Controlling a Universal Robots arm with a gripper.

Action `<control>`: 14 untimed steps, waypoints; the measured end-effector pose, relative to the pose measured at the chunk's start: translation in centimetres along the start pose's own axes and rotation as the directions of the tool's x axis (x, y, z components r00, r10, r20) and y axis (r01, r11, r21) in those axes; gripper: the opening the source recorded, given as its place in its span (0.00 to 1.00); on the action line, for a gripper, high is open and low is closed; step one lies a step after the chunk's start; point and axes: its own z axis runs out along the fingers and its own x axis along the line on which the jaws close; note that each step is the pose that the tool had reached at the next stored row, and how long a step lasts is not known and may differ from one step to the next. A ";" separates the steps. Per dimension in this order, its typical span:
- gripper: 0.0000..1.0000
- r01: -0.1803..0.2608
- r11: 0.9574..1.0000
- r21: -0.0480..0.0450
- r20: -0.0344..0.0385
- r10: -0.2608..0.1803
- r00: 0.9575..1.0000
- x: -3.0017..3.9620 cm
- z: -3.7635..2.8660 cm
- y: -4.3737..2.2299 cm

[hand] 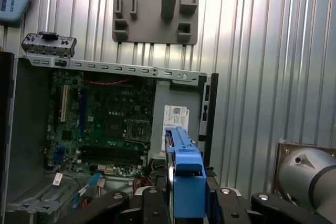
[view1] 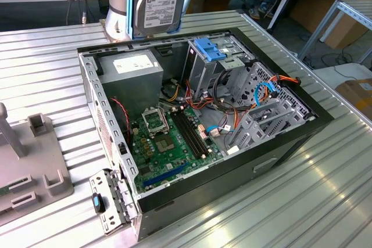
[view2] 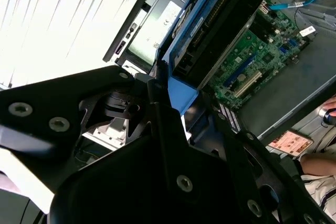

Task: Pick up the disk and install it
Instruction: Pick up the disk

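The end effector (hand: 186, 211) is clamped shut on the disk (view1: 160, 1), which hangs on edge above the computer case's (view1: 232, 175) rear rim. Its long axis points from the end effector down toward the case. The drive cage (view1: 256, 85) sits lower, inside the case.

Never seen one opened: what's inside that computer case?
A green motherboard, a grey power supply, cables and a drive cage with a blue bracket. Beneath the board is hidden.
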 end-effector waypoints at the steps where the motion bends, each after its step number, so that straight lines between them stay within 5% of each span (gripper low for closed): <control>1: 0.36 0.000 1.000 0.000 0.000 0.000 1.000 0.00 0.21 -0.01; 10: 0.36 0.002 1.000 0.000 -0.001 -0.002 1.000 0.11 1.95 -0.16; 14: 0.36 0.003 1.000 0.000 -0.001 -0.003 1.000 1.39 2.40 -0.05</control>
